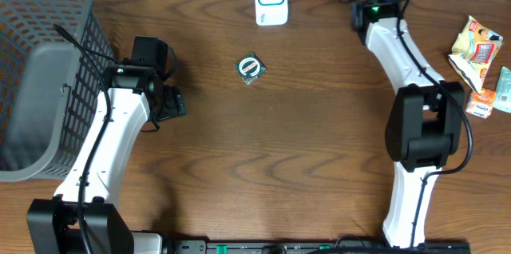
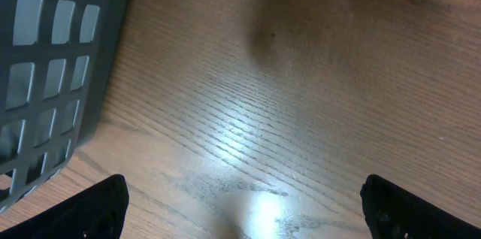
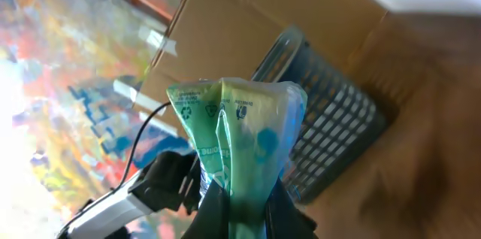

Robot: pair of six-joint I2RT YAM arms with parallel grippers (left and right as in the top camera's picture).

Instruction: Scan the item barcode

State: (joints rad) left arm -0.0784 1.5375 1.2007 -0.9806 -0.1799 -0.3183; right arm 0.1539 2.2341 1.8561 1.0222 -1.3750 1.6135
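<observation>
One green plastic packet (image 3: 240,130) is pinched tight in the right gripper (image 3: 242,207) at the wooden tabletop's (image 1: 319,142) far edge, beside the white rectangular scanner (image 1: 271,5), presumably to show its barcode. Left gripper (image 2: 240,213) hangs spread wide, empty, near the grey mesh basket (image 1: 32,86).

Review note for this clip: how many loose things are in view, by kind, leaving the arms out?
Grey basket: 1
White scanner: 1
Green pouch in the right end effector: 1
Small square green pack mid-table: 1
Snack packets at the right edge: 3, as far as their overlap shows
Total: 7
</observation>
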